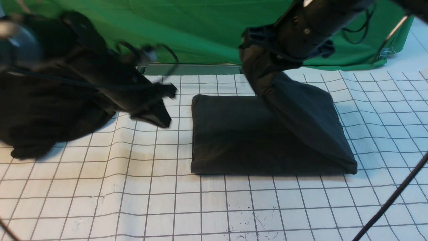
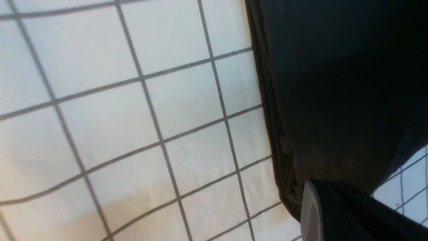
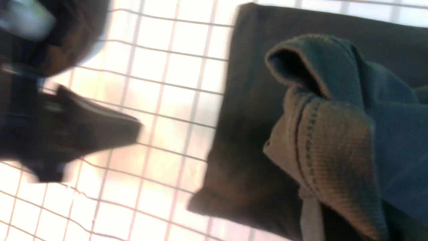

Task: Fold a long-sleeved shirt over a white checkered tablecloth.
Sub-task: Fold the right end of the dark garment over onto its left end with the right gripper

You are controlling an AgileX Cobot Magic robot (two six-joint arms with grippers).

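Note:
The dark charcoal long-sleeved shirt (image 1: pixel 234 134) lies folded into a thick rectangle on the white checkered tablecloth (image 1: pixel 234 207); its print is hidden. My right gripper (image 1: pixel 255 47) is shut on the shirt's right part and holds it up as a slanted flap. The right wrist view shows a ribbed, stitched edge (image 3: pixel 317 134) bunched at my right gripper (image 3: pixel 321 221), above the flat shirt (image 3: pixel 254 100). My left gripper (image 1: pixel 160 117) is blurred, looks shut and empty, and hangs left of the shirt, apart from it. In the left wrist view, one fingertip (image 2: pixel 309 207) is beside the shirt's hemmed edge (image 2: pixel 334 83).
A black printless mass of cloth (image 1: pixel 50 110) lies behind my left arm over the tablecloth's left side. A green cloth (image 1: pixel 200 30) hangs along the back, with a grey bar (image 1: pixel 190 69) under it. A dark cable (image 1: pixel 391 201) crosses the lower right corner.

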